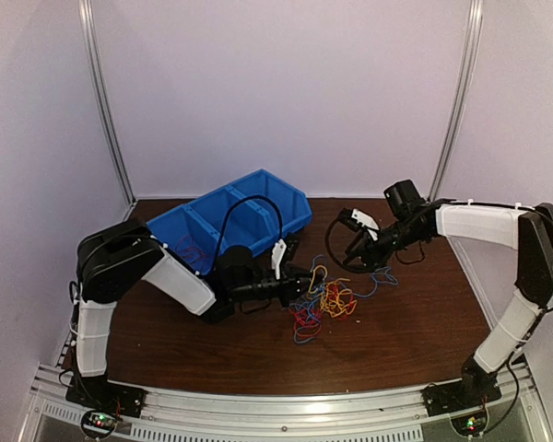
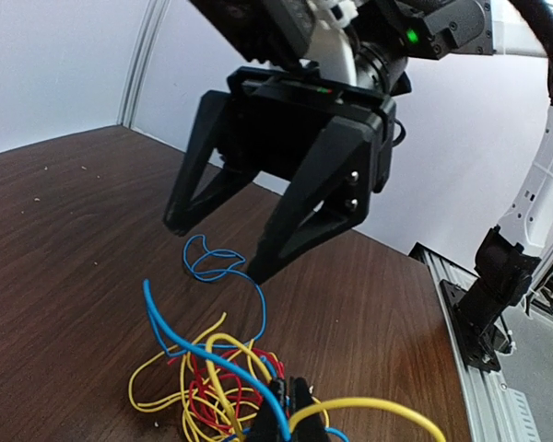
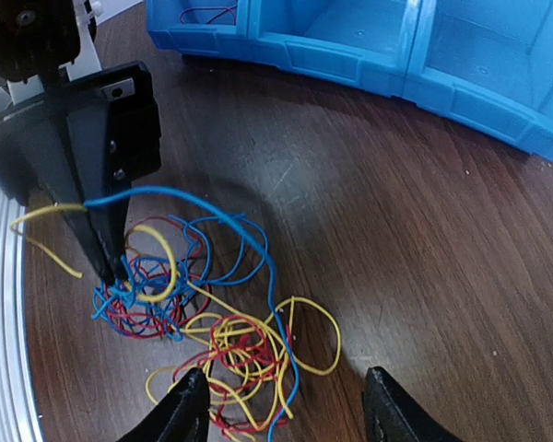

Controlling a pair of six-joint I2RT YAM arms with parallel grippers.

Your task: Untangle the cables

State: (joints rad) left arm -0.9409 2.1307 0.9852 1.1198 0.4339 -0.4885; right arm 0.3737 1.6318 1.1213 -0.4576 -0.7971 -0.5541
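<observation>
**Overhead, two arms meet at a knot of coloured wire**

Seen from above, the cables (image 1: 327,299) lie in a loose red, blue and yellow heap near the middle of the dark wooden table (image 1: 424,322). They sit at 4 o'clock of a blue bin (image 1: 249,216) placed toward the back.

The left fingers (image 2: 284,410) reach into the heap from its 9 o'clock side, low over the wood. They are pressed together on strands at the edge of the tangle. A yellow wire (image 2: 369,403) runs out from between the tips, and a blue wire (image 2: 194,345) arcs away from them over the pile.

The right fingers (image 1: 358,250) hang at 1 o'clock of the heap, spread apart and gripping nothing. In the left wrist view one tip stands just beside a small blue loop (image 2: 210,262) at the heap's far edge; whether it touches cannot be told.

From the right wrist view, yellow and red loops lie between the two spread tips. A red strand (image 3: 207,14) rests in the bin's end compartment, at 11 o'clock in that view.
</observation>
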